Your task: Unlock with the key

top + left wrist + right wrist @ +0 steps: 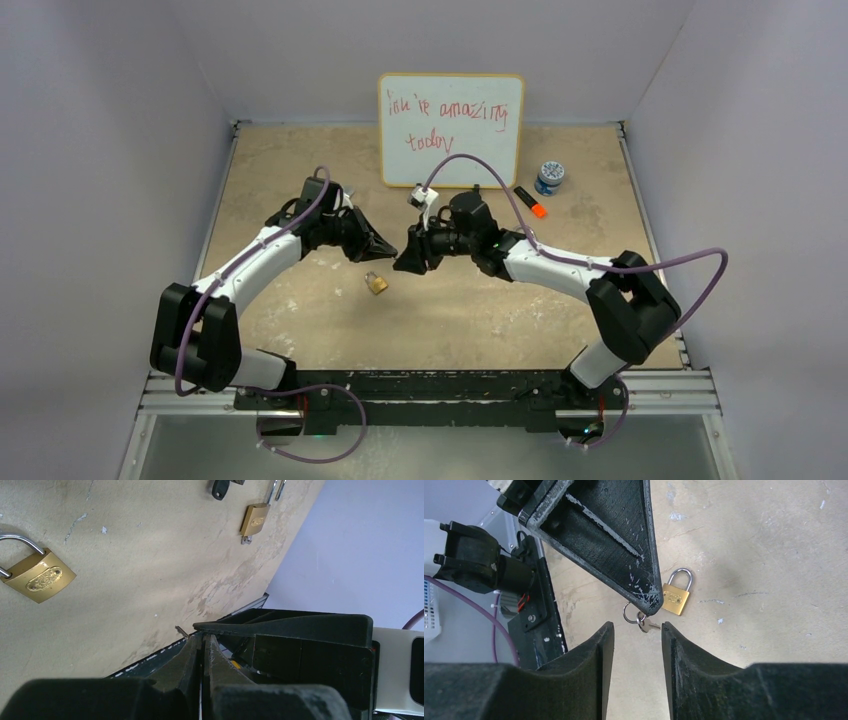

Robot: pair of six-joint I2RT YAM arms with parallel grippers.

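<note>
A brass padlock point(376, 284) with a steel shackle lies on the tan table, just below where both grippers meet. It also shows as the padlock point(675, 598) and the padlock point(39, 575). My left gripper point(388, 249) is shut on the key; a bit of the blade point(179, 629) pokes out past its fingertips point(202, 636). In the right wrist view a ring point(629, 614) and a small key point(648, 625) dangle from the left gripper's tip point(649, 602). My right gripper point(638, 626) is open, its tips on either side of that dangling key without touching it.
In the left wrist view a second brass padlock point(255, 520) lies farther off beside a black-headed key point(220, 488). A whiteboard point(450, 128) leans on the back wall, with an orange marker point(531, 202) and a small blue-white jar point(549, 177) to its right.
</note>
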